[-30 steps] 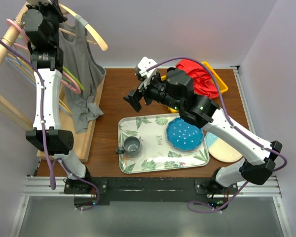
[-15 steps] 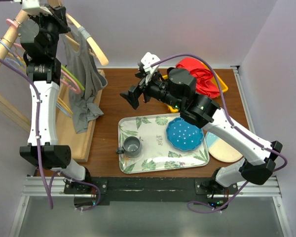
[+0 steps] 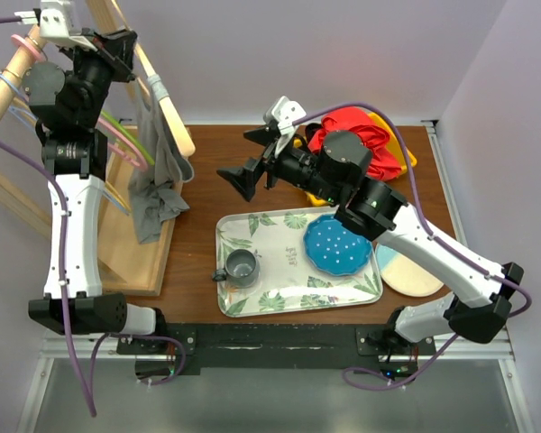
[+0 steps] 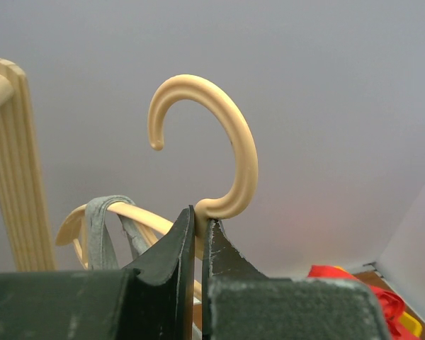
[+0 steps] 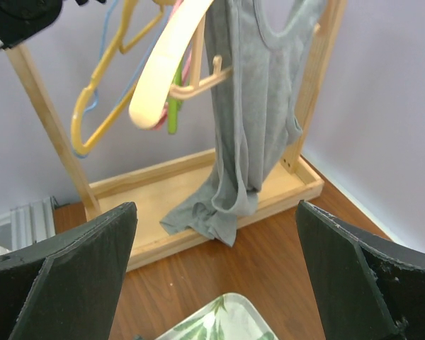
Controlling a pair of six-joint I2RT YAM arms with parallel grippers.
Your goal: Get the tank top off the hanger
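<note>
Your room: pale lilac walls (image 3: 343, 54) around a brown wood surface (image 3: 207, 180).
On it you have a leaf-print tray (image 3: 227, 233) holding a grey mug (image 3: 242, 267) and a blue plate (image 3: 337, 245). A wooden rack (image 3: 149, 262) stands at the left.
The grey tank top (image 3: 153, 180) hangs from the cream hanger (image 4: 230, 142), its hem bunched on the rack base.
Your left gripper (image 4: 198, 221) is clamped on the hanger neck.
Your right gripper (image 5: 214, 209) is spread wide, empty, facing the tank top.

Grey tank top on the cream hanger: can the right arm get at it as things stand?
Probably yes. The right gripper is open and faces the grey tank top, with only bare wooden table between. The left gripper holds the cream plastic hanger by its hook.
</note>
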